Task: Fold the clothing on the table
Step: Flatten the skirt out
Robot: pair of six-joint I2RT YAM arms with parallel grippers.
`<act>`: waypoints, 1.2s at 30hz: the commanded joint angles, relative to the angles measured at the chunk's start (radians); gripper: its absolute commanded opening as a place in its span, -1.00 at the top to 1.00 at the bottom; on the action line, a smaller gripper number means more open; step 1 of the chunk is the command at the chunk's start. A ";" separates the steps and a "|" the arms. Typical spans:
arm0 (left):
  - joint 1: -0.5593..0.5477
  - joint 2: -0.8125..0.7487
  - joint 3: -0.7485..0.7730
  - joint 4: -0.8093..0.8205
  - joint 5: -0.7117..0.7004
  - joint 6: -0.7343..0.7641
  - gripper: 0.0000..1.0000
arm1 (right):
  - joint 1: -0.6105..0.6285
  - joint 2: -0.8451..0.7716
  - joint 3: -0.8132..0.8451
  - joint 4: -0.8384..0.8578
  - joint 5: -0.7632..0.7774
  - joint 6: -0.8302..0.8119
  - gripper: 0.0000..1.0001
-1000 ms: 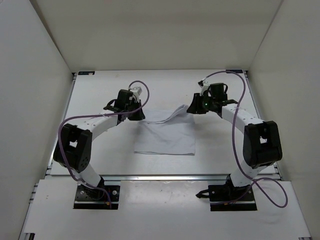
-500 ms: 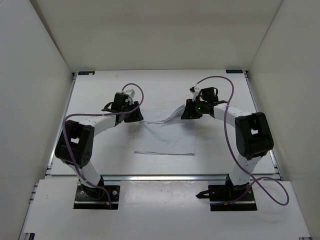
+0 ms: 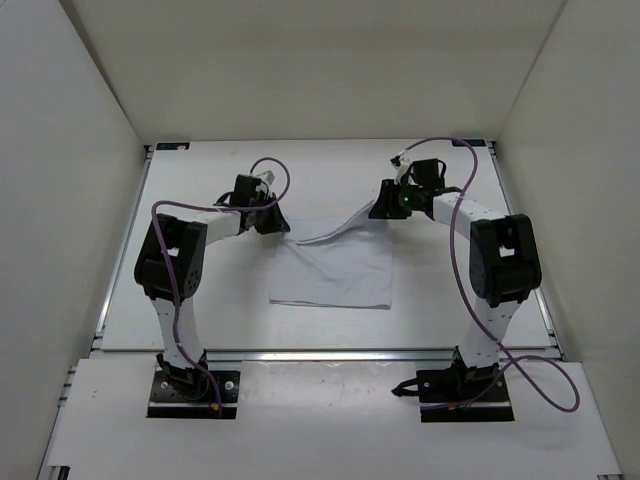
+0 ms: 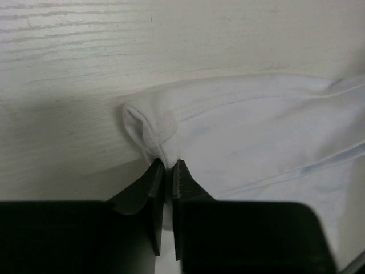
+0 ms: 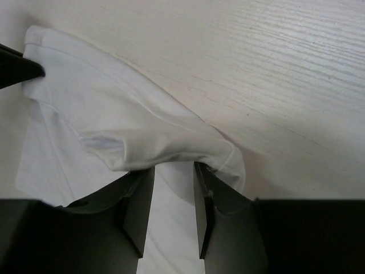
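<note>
The white clothing [image 3: 335, 272] lies flat in the middle of the table [image 3: 200, 300], with its far edge lifted in a loose ridge. My left gripper [image 3: 277, 224] is at the far left corner. In the left wrist view the left gripper [image 4: 169, 164] is shut on a small pinch of the clothing [image 4: 256, 125]. My right gripper [image 3: 383, 210] is at the far right corner. In the right wrist view the right gripper [image 5: 174, 168] is open, and a rolled fold of the clothing [image 5: 114, 114] drapes across its fingertips [image 5: 142, 177].
White walls enclose the table on the left, far and right sides. A silver rail [image 3: 330, 354] runs along the near edge, with both arm bases on its near side. Black corner marks [image 3: 172, 146] sit at the far corners. Purple cables loop over both arms.
Both arms have raised their elbows and drawn in, while the grippers stayed at the clothing's far corners. The far edge stayed in about the same place.
</note>
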 commanded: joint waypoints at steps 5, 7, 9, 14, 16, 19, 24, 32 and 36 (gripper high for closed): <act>0.036 -0.025 0.058 0.131 0.124 -0.215 1.00 | 0.001 0.031 0.067 0.027 -0.003 -0.004 0.37; 0.064 -0.008 0.075 0.171 0.132 -0.390 1.00 | 0.000 0.042 0.084 0.022 0.001 -0.003 0.37; 0.084 0.001 0.087 0.268 0.132 -0.594 1.00 | -0.002 0.045 0.098 0.015 0.009 -0.004 0.36; 0.109 -0.001 0.015 0.556 -0.043 -1.004 -0.06 | -0.020 0.032 0.122 0.042 0.009 0.020 0.33; 0.112 0.039 0.073 0.507 -0.046 -1.041 -0.70 | -0.028 0.031 0.124 0.051 0.013 0.033 0.33; 0.119 0.026 0.038 0.533 -0.067 -1.055 -0.98 | -0.039 0.000 0.081 0.084 0.003 0.034 0.30; 0.130 -0.105 -0.048 0.396 -0.144 -0.858 -0.97 | -0.016 -0.029 0.020 0.114 -0.023 0.040 0.28; -0.006 -0.327 -0.175 0.107 -0.301 -0.450 0.11 | 0.076 -0.054 -0.089 0.114 -0.028 0.010 0.67; -0.083 -0.295 -0.157 0.007 -0.391 -0.359 1.00 | 0.121 -0.032 -0.103 0.097 -0.005 0.007 1.00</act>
